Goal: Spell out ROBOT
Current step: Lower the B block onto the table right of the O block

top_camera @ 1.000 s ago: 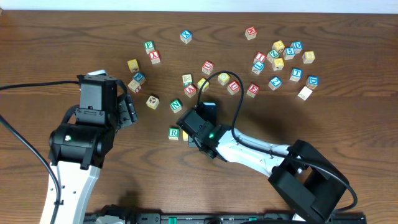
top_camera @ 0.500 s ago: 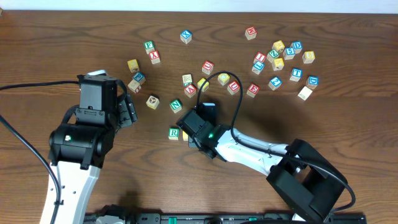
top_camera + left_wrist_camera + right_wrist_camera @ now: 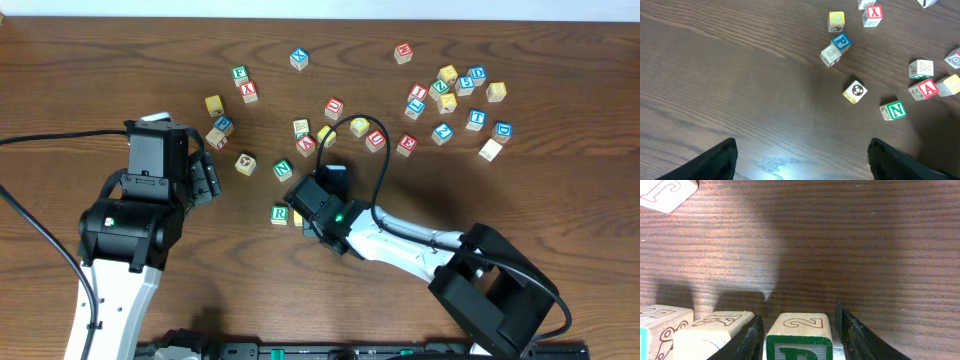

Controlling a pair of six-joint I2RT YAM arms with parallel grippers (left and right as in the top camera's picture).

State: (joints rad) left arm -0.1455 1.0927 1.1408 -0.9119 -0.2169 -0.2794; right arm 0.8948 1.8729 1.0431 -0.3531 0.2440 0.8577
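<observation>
Two hands are over a dark wooden table [image 3: 90, 60] strewn with lettered cubes.

Right side: the right hand [image 3: 800, 336] is low over the table near its middle. Its fingers [image 3: 854, 332] stand on either side of a green-framed cube [image 3: 799, 324] that rests on the wood. A thin gap shows on each side, so the hand is slightly parted and grips nothing. The cube's top face bears a 2. The letter on its near face is cut off by the picture's lower edge. Just beside it, on the wrist picture's left, lies a yellow cube [image 3: 710, 327].

Row: from overhead, the R cube [image 3: 280, 213] and the yellow cube sit side by side near the table's front. They form a short line that runs under the right hand, which hides the green-framed cube from above.

Far right: the T cube [image 3: 477, 119] lies in a loose cluster, well apart from the row.

Left side: the left hand [image 3: 802, 150] hangs above bare wood at the table's left. Its fingers are spread wide with nothing between them. Ahead of it lie the N cube [image 3: 895, 110], a ball-marked cube [image 3: 856, 91], the P cube [image 3: 841, 41] and the A cube [image 3: 927, 89]. None of them touches the hand.
</observation>
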